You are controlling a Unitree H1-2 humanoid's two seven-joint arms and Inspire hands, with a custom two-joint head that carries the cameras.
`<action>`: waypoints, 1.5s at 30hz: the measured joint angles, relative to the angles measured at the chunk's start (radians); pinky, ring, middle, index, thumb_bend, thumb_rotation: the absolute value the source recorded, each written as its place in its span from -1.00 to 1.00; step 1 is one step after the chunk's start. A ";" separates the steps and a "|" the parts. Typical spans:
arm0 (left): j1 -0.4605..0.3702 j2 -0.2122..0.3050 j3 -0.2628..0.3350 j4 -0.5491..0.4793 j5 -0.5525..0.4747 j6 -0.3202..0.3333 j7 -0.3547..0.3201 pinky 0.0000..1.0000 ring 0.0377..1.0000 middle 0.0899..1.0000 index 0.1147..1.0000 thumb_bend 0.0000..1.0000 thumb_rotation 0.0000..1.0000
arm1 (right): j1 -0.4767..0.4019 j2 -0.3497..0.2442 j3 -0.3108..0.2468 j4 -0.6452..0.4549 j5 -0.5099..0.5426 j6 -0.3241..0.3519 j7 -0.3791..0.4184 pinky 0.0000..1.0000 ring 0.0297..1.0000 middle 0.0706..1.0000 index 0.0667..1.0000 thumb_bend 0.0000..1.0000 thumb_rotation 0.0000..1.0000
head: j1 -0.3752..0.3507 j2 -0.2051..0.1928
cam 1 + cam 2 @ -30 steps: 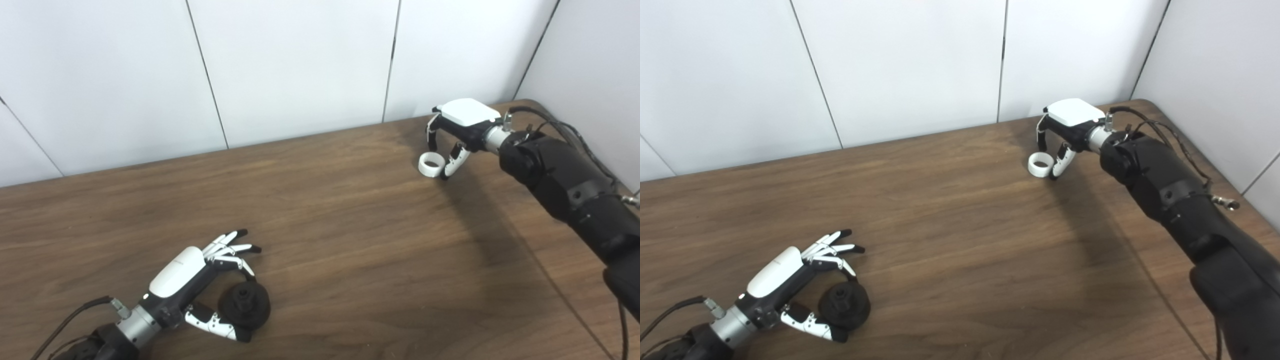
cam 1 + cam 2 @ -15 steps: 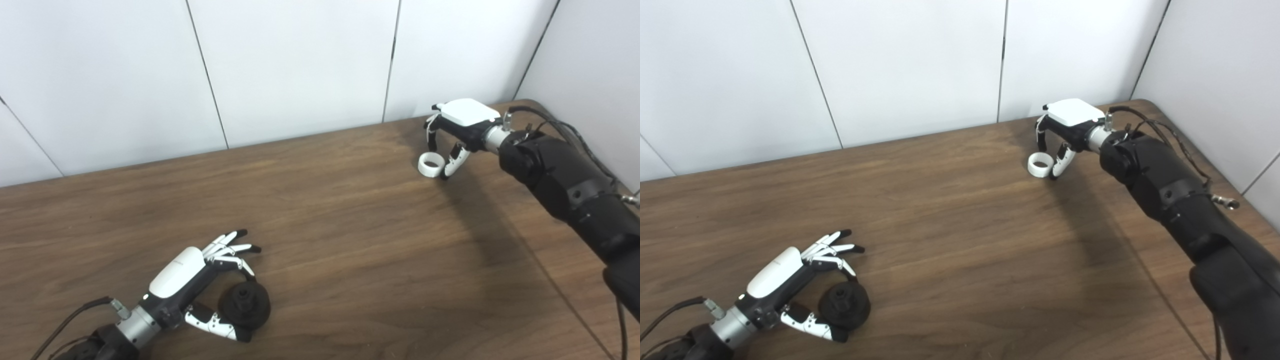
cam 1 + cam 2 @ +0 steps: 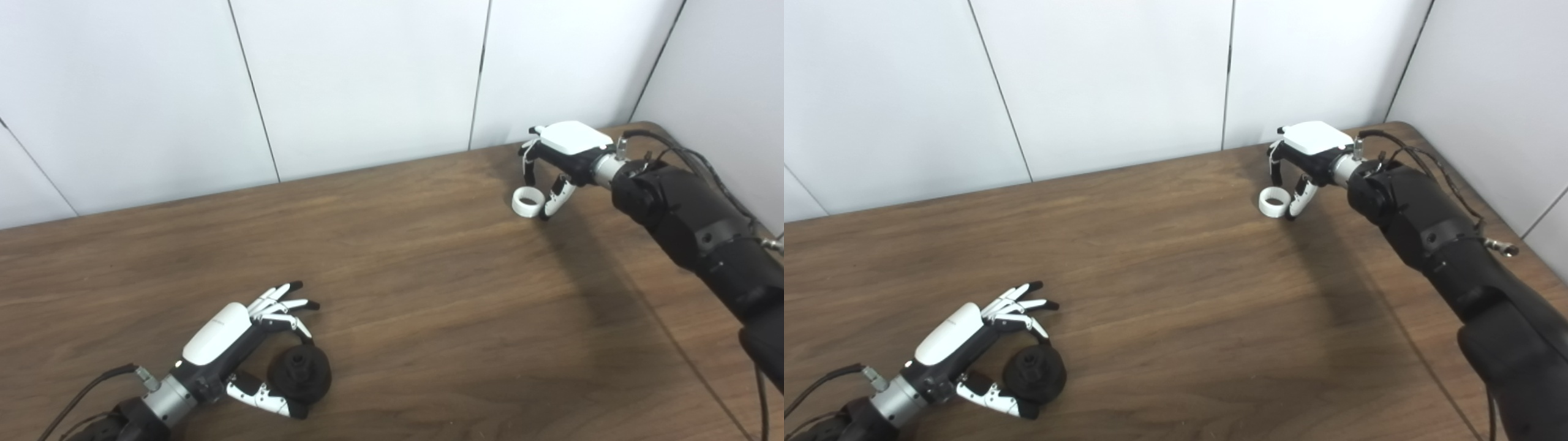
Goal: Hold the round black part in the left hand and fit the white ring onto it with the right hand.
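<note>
One round black part (image 3: pixel 300 372) lies flat on the counter (image 3: pixel 416 294) at the near left, its broad face down and a small raised hub pointing up; being round, it shows no long axis across the counter. One white ring (image 3: pixel 527 201) lies at the far right, well apart from the black part, its opening facing up and its axis upright.

Left hand (image 3: pixel 245 343): it partly encircles the black part. The thumb lies along the near side of the part, touching or just beside it, and one curled finger reaches its far edge, while the other fingers are spread and point away to the far right, clear of it. The part rests on the counter; whether the hold is firm cannot be told.

Right hand (image 3: pixel 560 156): it is arched over the ring with the fingers pointing down. The thumb sits just right of the ring, at its outer wall, and a finger comes down at its far side. Actual contact cannot be told, and the ring appears to rest on the counter.

Two arms are in view, one per hand.
</note>
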 measured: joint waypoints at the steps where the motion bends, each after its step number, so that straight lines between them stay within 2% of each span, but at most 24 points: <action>1: 0.000 0.000 0.000 0.000 0.000 0.000 0.000 1.00 1.00 0.71 -0.17 0.05 -0.87 | 0.000 0.000 0.000 -0.001 0.000 0.000 0.000 1.00 0.99 0.69 0.12 0.90 -0.65 | 0.000 0.000; 3: -0.001 0.000 -0.001 0.000 0.000 0.000 0.001 1.00 1.00 0.71 -0.17 0.05 -0.87 | 0.000 0.000 0.000 -0.004 -0.001 0.001 0.002 1.00 0.99 0.71 0.18 0.98 -0.63 | 0.000 0.000; 10: -0.001 0.000 -0.003 0.001 0.000 0.000 0.004 1.00 1.00 0.71 -0.17 0.05 -0.88 | 0.006 -0.003 0.000 -0.024 -0.012 0.006 0.006 1.00 1.00 0.89 0.34 1.00 -0.59 | -0.002 -0.002; 17: -0.001 -0.001 -0.004 0.001 0.000 0.000 0.006 1.00 1.00 0.71 -0.17 0.05 -0.88 | 0.008 -0.006 0.000 -0.026 -0.016 0.007 0.006 1.00 1.00 0.93 0.38 1.00 -0.58 | -0.002 0.000; 31: 0.002 -0.005 0.001 0.003 0.000 0.000 0.008 1.00 1.00 0.71 -0.17 0.05 -0.88 | 0.007 -0.005 0.007 -0.035 -0.034 0.011 0.009 1.00 1.00 0.88 0.29 1.00 -0.61 | 0.000 0.005; 45: 0.013 -0.017 0.017 0.005 0.001 0.000 0.008 1.00 1.00 0.72 -0.17 0.05 -0.88 | 0.004 -0.008 0.020 -0.061 -0.033 0.006 0.065 1.00 1.00 0.86 0.20 1.00 -0.62 | 0.008 0.006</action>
